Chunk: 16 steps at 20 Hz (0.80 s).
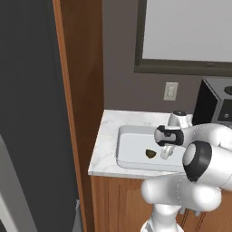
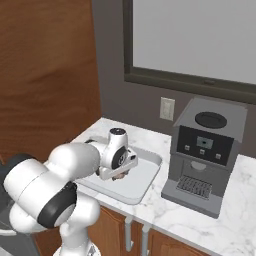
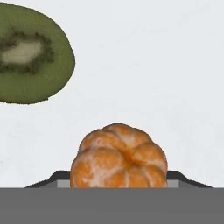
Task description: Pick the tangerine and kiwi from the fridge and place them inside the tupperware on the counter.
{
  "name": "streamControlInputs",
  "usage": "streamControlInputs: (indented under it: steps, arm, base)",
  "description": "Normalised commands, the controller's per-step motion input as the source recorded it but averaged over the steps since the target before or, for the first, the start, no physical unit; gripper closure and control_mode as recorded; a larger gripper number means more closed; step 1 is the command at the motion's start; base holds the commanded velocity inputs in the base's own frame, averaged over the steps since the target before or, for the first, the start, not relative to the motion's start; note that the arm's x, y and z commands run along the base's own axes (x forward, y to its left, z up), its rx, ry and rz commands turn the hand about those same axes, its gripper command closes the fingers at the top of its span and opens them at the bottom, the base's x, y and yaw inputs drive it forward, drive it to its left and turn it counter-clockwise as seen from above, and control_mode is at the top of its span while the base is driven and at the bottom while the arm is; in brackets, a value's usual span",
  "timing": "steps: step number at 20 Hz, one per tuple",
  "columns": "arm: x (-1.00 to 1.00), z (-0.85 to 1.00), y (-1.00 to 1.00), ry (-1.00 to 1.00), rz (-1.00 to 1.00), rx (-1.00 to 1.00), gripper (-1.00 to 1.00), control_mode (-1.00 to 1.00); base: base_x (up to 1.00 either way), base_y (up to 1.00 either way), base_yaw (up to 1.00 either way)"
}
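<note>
Hand view: tangerine (image 3: pixel 119 156) held between the jaws above tupperware (image 3: pixel 144 65), kiwi (image 3: pixel 31 53) beside

Tupperware (image 1: pixel 131 154) on marble counter (image 1: pixel 105 145)

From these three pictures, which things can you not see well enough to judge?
- Gripper fingers: only their tips show beside the tangerine in the hand view; too small in the left base view to tell whether they grip.
- Tangerine: its underside is cut off in the hand view.
- Kiwi: the hand view's edge cuts it.
- Tupperware: the arm covers its left part in the right base view.
</note>
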Motion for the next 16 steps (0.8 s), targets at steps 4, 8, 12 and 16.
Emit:
streamControlInputs:
  steps: [4,8,12,16]
  arm:
    - [0.19,-0.44,-0.12,0.00,0.03,0.00,-1.00,-1.00]
    - [0.08,-0.21,-0.09,0.00,0.00,0.00,-1.00,-1.00]
    - [0.00,-0.03,-0.03,0.00,0.00,0.00,-1.00,-1.00]
    - [-0.07,0.06,0.00,0.00,0.00,0.00,-1.00,-1.00]
  base:
    - [0.00,0.00,0.00]
    - [0.00,0.00,0.00]
    - [0.00,0.00,0.00]
    - [0.00,0.00,0.00]
